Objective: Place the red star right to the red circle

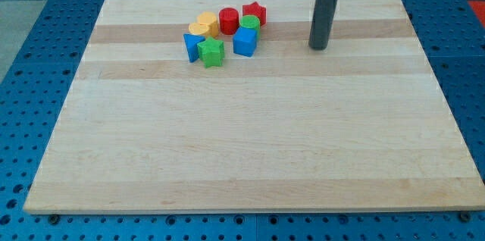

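Note:
The red star lies near the view's top, just right of the red circle and touching or nearly touching it. A green circle sits just below the star. My tip stands on the board to the right of the cluster, well apart from the red star and a little lower in the view.
The wooden board lies on a blue perforated table. Around the red circle are a yellow block, an orange block, a blue triangular block, a green star and a blue cube.

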`<state>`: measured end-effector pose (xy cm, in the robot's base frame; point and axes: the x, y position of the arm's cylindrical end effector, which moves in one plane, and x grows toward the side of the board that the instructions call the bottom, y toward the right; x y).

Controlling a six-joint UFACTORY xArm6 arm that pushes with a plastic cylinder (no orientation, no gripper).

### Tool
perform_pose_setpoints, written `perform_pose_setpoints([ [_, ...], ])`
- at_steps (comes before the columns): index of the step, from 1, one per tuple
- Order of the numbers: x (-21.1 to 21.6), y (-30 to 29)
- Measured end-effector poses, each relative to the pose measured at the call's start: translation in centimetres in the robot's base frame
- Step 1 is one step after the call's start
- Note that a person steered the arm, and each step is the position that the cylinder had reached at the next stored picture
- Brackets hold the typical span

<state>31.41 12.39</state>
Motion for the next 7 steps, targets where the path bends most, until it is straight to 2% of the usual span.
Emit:
perform_pose_setpoints([
  [1,-8.2,-0.7],
  [2,-12.2,-3.4],
  [4,-11.1,-8.5],
  [7,-9.0,-9.9],
])
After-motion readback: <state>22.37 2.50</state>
